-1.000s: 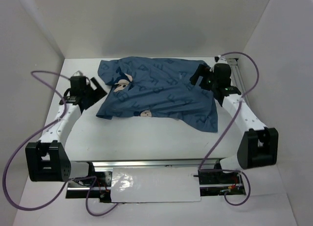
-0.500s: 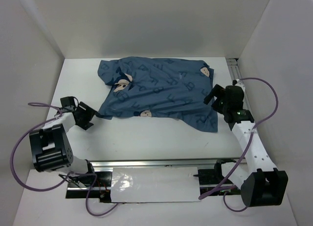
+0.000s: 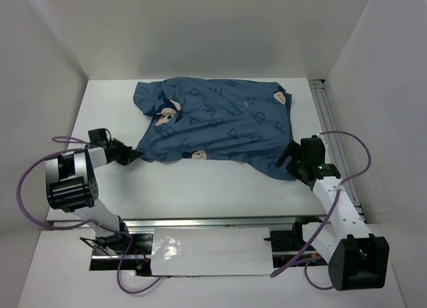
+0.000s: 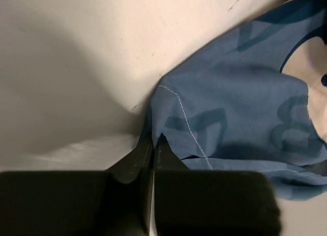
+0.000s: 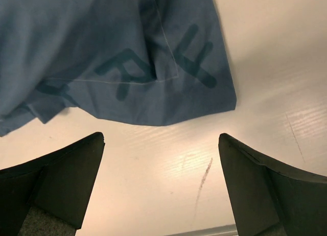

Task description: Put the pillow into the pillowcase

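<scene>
Left jaws clenched, seemingly on pillowcase (image 3: 220,121) corner (contact itself hidden); right jaws spread wide, empty.

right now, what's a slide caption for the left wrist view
Left hand pinched shut on a corner of the blue pillowcase, which lies on the white table.

Bright, even overhead light; soft shadows on the table (image 3: 200,188); both wrist views blur their dark near fingers (image 5: 56,180).

Left hand (image 4: 153,144) closed tight on a stitched corner of the blue pillowcase (image 4: 240,118), white table (image 4: 76,67) beneath
</scene>
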Tool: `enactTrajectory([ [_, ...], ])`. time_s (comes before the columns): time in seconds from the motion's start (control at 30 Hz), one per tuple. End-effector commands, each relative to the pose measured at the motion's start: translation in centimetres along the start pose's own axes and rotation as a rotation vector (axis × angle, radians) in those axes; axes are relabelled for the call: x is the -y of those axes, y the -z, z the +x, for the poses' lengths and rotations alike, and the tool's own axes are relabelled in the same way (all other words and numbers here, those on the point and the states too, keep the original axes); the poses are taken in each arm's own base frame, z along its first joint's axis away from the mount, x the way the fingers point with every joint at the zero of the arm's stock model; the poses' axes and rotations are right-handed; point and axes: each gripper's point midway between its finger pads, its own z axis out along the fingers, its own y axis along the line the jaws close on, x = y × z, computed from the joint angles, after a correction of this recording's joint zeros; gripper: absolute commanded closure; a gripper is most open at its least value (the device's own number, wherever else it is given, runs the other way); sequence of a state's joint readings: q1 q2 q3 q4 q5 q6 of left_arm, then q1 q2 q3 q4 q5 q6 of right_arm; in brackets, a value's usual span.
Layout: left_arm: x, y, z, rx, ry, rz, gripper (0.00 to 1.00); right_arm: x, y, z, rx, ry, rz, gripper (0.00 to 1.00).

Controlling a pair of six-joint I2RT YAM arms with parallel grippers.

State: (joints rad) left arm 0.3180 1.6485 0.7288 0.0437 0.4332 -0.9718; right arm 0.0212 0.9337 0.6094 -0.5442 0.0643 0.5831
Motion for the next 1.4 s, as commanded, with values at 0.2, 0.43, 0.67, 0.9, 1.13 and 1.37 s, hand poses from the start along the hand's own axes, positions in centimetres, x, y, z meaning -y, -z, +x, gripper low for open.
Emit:
enactTrajectory([
  [0.2, 3.0, 0.4, -0.7, 0.052, -0.092, 0.106, 1.00, 1.8, -2.6, 0.5, 0.005, 0.001, 0.075, 0.00],
  [0.43, 4.1, 2.7, -1.9, 0.155, -0.199, 0.112, 1.00, 1.2, -5.4, -1.3, -0.004, 0.105, 0.098, 0.00],
  [0.67, 4.0, 3.7, -1.8, 0.202, -0.250, 0.127, 1.00, 2.5, -7.5, -2.2, 0.024, 0.103, 0.201, 0.00],
  [0.9, 4.2, 3.8, -1.6, 0.203, -0.291, 0.133, 1.00, 1.6, -9.4, -1.5, -0.013, 0.121, 0.197, 0.07],
  [1.13, 4.0, 3.6, -1.6, 0.198, -0.297, 0.125, 1.00, -1.1, -8.1, -3.2, 0.048, 0.168, 0.159, 1.00],
  [1.37, 7.8, 5.0, -3.0, 0.253, -0.366, 0.175, 1.00, -10.9, 8.8, -22.7, 0.648, 0.088, -0.039, 1.00],
])
